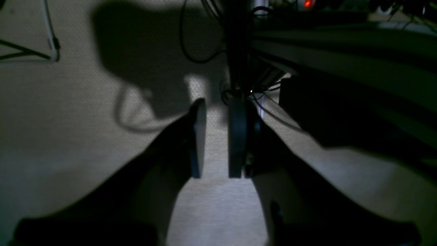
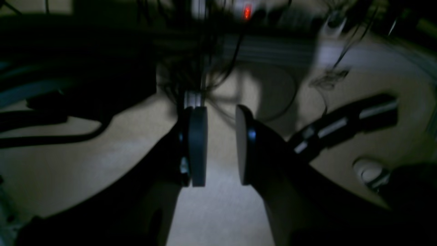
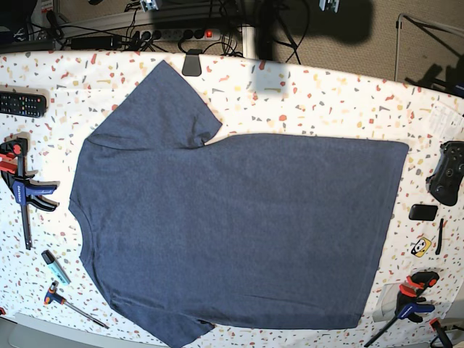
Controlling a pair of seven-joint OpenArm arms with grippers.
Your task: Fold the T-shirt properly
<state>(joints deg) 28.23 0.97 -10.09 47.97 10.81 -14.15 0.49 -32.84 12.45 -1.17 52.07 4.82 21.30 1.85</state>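
The large heathered navy-blue short-sleeved cotton T-shirt lies spread flat on the speckled tabletop, plain side up, covering most of it. Its collar end faces the left edge, its straight hem the right edge. One sleeve points toward the far edge, slanting right, the other reaches the near edge.

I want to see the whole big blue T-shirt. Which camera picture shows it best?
The base view. There the T-shirt lies spread flat on the speckled table, with both sleeves and the hem visible. The two wrist views show none of it: each only sees its own partly closed hand, left and right, over dim beige floor.
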